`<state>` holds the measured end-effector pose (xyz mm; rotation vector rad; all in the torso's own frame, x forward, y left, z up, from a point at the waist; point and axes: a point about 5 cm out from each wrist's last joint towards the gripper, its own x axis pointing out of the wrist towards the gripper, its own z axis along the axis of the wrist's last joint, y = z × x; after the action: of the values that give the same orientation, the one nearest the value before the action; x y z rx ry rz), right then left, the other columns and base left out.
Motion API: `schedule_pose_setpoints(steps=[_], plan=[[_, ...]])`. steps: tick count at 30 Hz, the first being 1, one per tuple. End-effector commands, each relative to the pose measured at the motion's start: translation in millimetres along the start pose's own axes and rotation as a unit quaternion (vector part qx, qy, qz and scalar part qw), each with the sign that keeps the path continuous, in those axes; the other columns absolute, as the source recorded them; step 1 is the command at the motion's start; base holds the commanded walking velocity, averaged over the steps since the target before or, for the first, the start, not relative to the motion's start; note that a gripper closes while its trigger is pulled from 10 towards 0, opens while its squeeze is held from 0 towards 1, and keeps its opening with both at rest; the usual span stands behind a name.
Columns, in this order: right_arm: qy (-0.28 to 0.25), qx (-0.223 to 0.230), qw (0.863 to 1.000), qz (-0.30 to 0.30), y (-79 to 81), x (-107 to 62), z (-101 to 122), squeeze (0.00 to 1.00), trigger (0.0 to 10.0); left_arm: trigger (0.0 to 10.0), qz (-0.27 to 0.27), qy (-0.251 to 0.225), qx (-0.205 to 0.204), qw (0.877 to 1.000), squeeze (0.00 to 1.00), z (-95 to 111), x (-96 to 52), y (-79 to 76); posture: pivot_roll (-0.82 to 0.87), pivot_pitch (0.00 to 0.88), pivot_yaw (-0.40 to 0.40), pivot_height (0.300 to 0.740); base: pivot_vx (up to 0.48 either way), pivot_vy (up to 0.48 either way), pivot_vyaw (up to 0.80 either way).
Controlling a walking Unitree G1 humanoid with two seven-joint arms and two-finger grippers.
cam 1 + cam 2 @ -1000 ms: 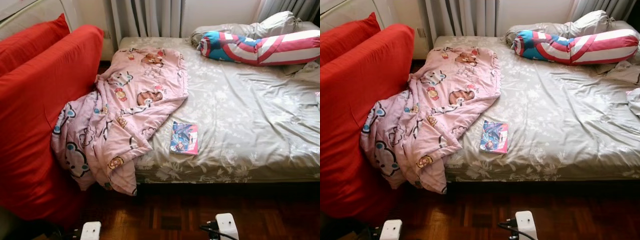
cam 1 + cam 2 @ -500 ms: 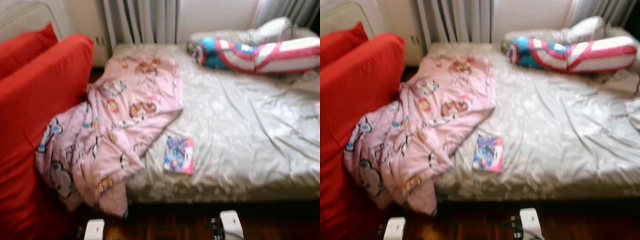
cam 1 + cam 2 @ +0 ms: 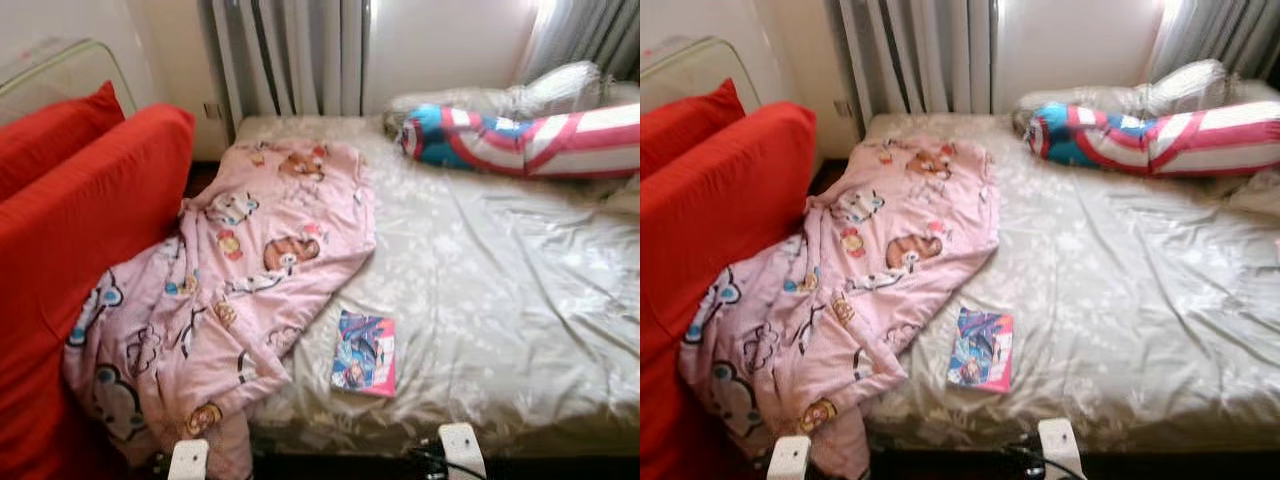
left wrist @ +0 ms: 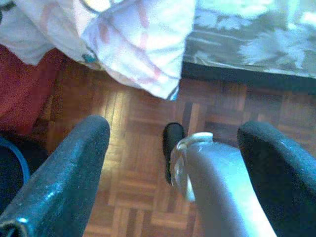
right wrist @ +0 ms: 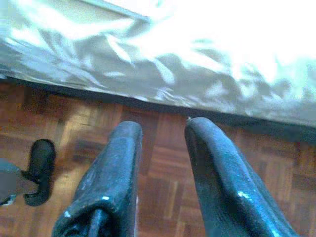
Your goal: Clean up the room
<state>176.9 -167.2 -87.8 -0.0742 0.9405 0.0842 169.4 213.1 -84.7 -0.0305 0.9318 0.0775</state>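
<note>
Since the earlier frame the robot has drawn nearer the bed, its book (image 3: 364, 352) and slumped pink blanket (image 3: 230, 290) left for tidying, while the left hand (image 4: 173, 163), wide open, and right hand (image 5: 160, 148), slightly parted, are held empty above the floor (image 5: 163, 163).

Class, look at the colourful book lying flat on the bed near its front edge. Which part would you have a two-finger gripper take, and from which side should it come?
Take the book by its near short edge, coming in low from the bed's front side. It lies flat close to that edge, apart from the pink blanket, and the soft sheet should give, probably letting one finger slip under the cover.
</note>
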Motion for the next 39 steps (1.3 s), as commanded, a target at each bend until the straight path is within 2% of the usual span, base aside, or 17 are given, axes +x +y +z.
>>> schedule_pose_setpoints(steps=[1,4,17,23,26,27,28,29,31,35,36,37,38,39], plan=[[-0.002,-0.008,1.000,0.010,5.5,0.6,1.2,0.00,10.0,10.0,0.004,0.015,0.007,1.000,0.00,-5.2,-1.5,4.9,0.00,0.000,-0.002,0.740,0.292,0.000,0.61],[0.001,-0.003,1.000,0.010,6.9,-0.2,-2.8,0.00,10.0,10.0,0.003,0.015,0.008,1.000,0.00,-5.4,-1.5,5.0,0.00,0.000,-0.001,0.740,0.295,0.000,0.60],[0.004,0.008,1.000,0.006,6.9,-1.0,-6.4,0.00,10.0,10.0,0.003,0.014,0.007,1.000,0.00,-5.4,-1.6,5.3,0.00,0.005,-0.002,0.740,0.216,0.000,0.00],[-0.012,0.039,0.999,-0.011,-0.5,-0.4,0.6,0.00,10.0,10.0,0.002,-0.008,-0.008,1.000,0.00,2.8,-0.6,6.3,0.00,0.036,-0.001,0.740,0.000,0.000,0.00],[-0.050,0.059,0.997,-0.017,-5.9,1.4,17.4,0.00,10.0,10.0,0.002,-0.041,0.000,0.999,0.00,16.0,0.8,6.5,0.00,0.041,-0.001,0.740,0.000,0.000,0.00],[-0.074,0.063,0.995,-0.016,-7.6,1.9,27.0,0.00,10.0,10.0,-0.001,-0.067,-0.003,0.998,0.00,25.4,1.2,7.1,-0.01,0.050,0.002,0.740,0.000,0.000,0.00],[-0.074,0.063,0.995,-0.016,-7.6,1.9,27.0,0.00,10.0,10.0,-0.001,-0.067,-0.003,0.998,0.00,25.4,1.2,7.1,-0.01,0.050,0.002,0.740,0.000,0.000,0.00],[-0.120,0.073,0.990,-0.015,-11.6,1.7,44.2,0.00,10.0,10.0,-0.013,-0.120,-0.007,0.993,0.00,45.6,1.4,6.8,-0.01,0.057,0.001,0.740,0.000,0.000,0.00],[-0.169,0.079,0.982,-0.016,-17.0,-0.1,61.4,0.00,10.0,10.0,-0.024,-0.174,-0.009,0.984,0.00,70.5,1.1,4.1,-0.01,0.063,0.000,0.740,0.000,0.000,0.00],[-0.238,0.072,0.969,-0.010,-21.3,-5.3,81.9,0.00,10.0,10.0,-0.027,-0.242,0.007,0.970,0.00,98.3,-2.0,-2.2,-0.01,0.075,-0.006,0.740,0.000,0.000,0.00],[-0.278,0.067,0.958,-0.003,-22.8,-9.9,91.2,0.00,10.0,10.0,-0.033,-0.284,0.014,0.958,0.00,110.2,-6.7,-4.9,-0.02,0.082,-0.008,0.740,0.000,0.000,0.00],[-0.278,0.067,0.958,-0.003,-22.8,-9.9,91.2,0.00,10.0,10.0,-0.033,-0.284,0.014,0.958,0.00,110.2,-6.7,-4.9,-0.02,0.082,-0.008,0.740,0.000,0.000,0.00],[-0.306,0.060,0.950,-0.007,-24.7,-14.3,96.8,0.00,10.0,10.0,-0.033,-0.326,0.008,0.945,0.00,121.5,-13.4,-4.3,-0.02,0.082,-0.008,0.740,0.000,0.000,0.00],[-0.315,0.059,0.947,-0.008,-25.3,-15.8,98.4,0.00,10.0,10.0,-0.033,-0.337,0.004,0.941,0.00,124.1,-15.7,-4.1,-0.03,0.083,-0.011,0.740,0.000,0.000,0.00]])
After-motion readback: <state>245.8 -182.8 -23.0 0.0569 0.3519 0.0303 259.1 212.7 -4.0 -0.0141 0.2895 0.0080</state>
